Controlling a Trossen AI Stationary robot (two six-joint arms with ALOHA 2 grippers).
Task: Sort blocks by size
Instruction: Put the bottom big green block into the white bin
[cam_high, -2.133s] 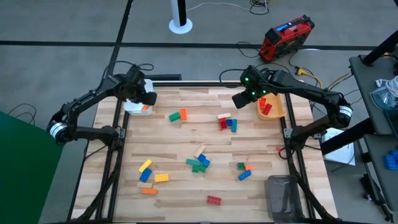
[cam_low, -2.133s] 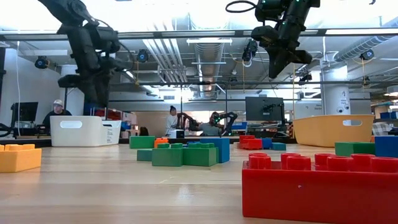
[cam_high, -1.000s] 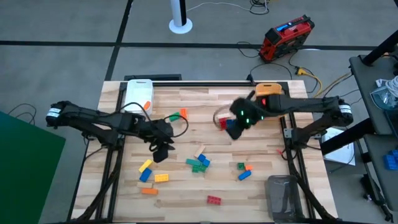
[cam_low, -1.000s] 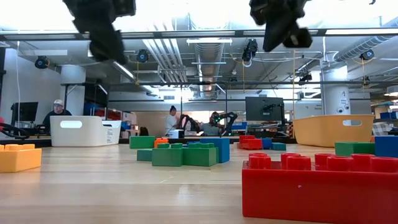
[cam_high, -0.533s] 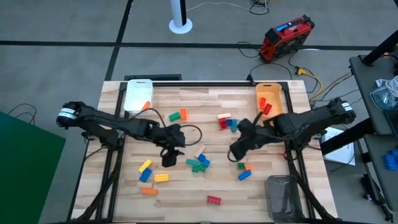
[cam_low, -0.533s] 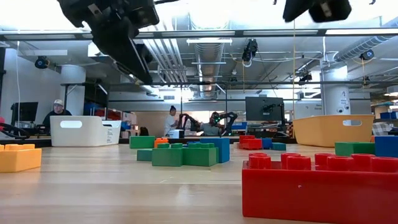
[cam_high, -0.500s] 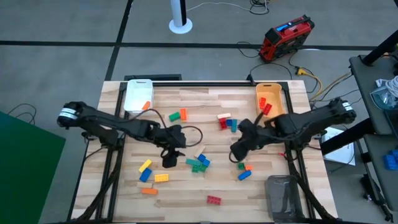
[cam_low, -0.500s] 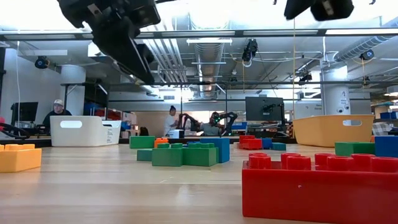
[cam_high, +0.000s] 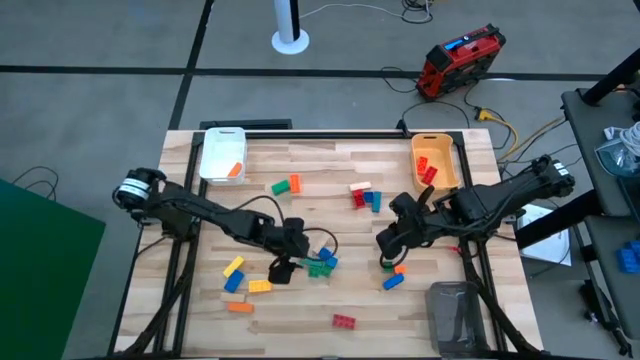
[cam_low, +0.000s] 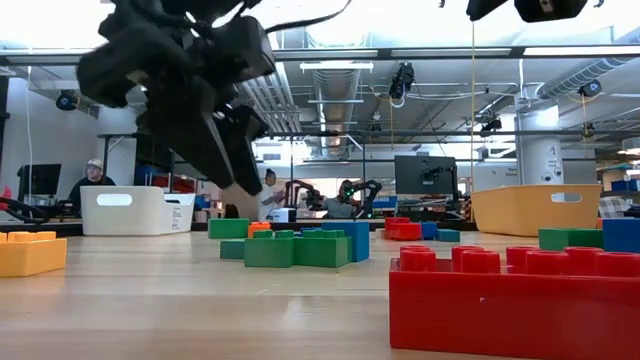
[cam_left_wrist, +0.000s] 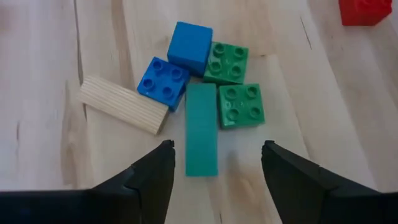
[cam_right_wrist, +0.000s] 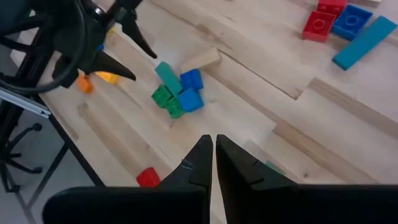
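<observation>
Blocks of several colours lie scattered over the wooden table (cam_high: 300, 215). My left gripper (cam_left_wrist: 214, 158) stands open just above a cluster near the table's middle: a long teal block (cam_left_wrist: 202, 130), two green blocks (cam_left_wrist: 241, 106), two blue blocks (cam_left_wrist: 163, 79) and a beige block (cam_left_wrist: 123, 104). Its fingers stand on either side of the teal block's near end without touching it. My right gripper (cam_right_wrist: 214, 152) hovers shut to the right (cam_high: 390, 243), over a small green, orange and blue group (cam_high: 392, 272).
A white bin (cam_high: 222, 153) holding an orange block sits at the far left. An orange-yellow bin (cam_high: 435, 160) with red blocks sits at the far right, and a grey bin (cam_high: 458, 315) at the near right. Yellow, blue and orange blocks (cam_high: 240, 275) lie near left.
My left gripper has moved toward the table's near and right edges and come down over the green and blue cluster. My right gripper has moved toward the near edge, away from the orange-yellow bin, and now hovers over the green, orange and blue group.
</observation>
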